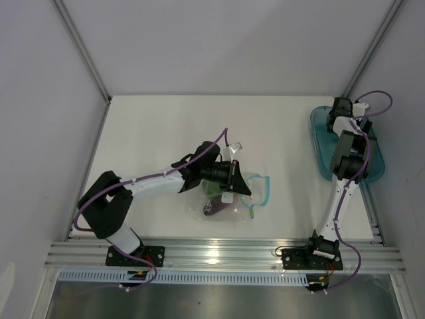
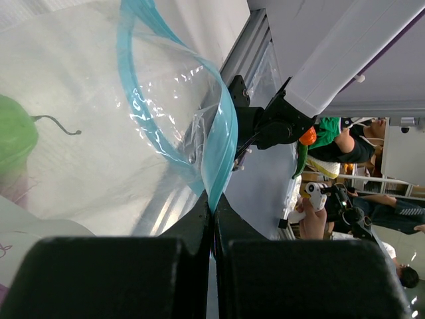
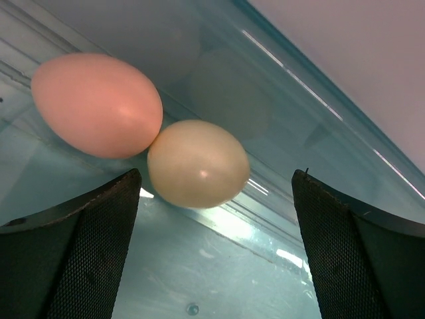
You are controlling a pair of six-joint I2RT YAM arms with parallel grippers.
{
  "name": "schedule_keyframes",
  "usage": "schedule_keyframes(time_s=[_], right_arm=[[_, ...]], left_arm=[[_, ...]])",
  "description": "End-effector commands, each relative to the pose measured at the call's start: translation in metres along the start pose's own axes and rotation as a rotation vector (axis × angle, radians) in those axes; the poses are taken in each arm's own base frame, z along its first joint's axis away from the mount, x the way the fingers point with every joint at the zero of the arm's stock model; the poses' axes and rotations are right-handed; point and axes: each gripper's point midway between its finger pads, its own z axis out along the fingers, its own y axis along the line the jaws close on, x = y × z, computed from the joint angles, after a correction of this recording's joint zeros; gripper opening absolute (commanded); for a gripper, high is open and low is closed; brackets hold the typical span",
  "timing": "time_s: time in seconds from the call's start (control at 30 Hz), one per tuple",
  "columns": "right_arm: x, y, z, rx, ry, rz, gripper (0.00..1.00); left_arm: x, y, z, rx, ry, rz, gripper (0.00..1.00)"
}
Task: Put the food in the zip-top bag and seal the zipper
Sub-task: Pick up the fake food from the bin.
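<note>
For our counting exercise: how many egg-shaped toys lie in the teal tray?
2. The pink egg lies left in the right wrist view; the whitish egg touches it at lower right. Both rest in the teal tray. Others may be hidden.

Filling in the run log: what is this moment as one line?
left gripper: shut on zipper | right gripper: open over whitish egg in tray | zip-top bag: mouth open

We record the left claw [image 1: 231, 178] raised over a clear bag [image 1: 242, 203] at mid-tabletop [image 1: 153, 133]. The bag's teal zipper [image 1: 264, 189] bows outward. A green piece [image 1: 212, 189] and a purple piece [image 1: 214, 209] show at the bag's left end. The right claw [image 1: 337, 114] hangs over a teal tray [image 1: 320, 153] at far right.
</note>
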Motion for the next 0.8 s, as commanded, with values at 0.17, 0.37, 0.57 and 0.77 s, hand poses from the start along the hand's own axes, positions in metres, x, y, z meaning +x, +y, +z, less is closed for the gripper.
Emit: schedule_keyframes(time_s=[0.17, 0.37, 0.57, 0.77], right_arm=[[-0.010, 0.002, 0.011, 0.018, -0.017, 0.002, 0.92], [-0.012, 0.003, 0.014, 0.018, -0.020, 0.001, 0.88], [-0.010, 0.006, 0.016, 0.008, -0.013, -0.011, 0.81], [-0.004, 0.006, 0.016, 0.007, 0.004, -0.006, 0.73]], left_arm=[[-0.010, -0.015, -0.001, 0.041, 0.000, 0.031, 0.01], [-0.010, -0.014, -0.001, 0.038, 0.001, 0.031, 0.01], [-0.010, -0.013, 0.001, 0.038, 0.004, 0.029, 0.01], [-0.009, -0.012, 0.001, 0.040, 0.009, 0.024, 0.01]])
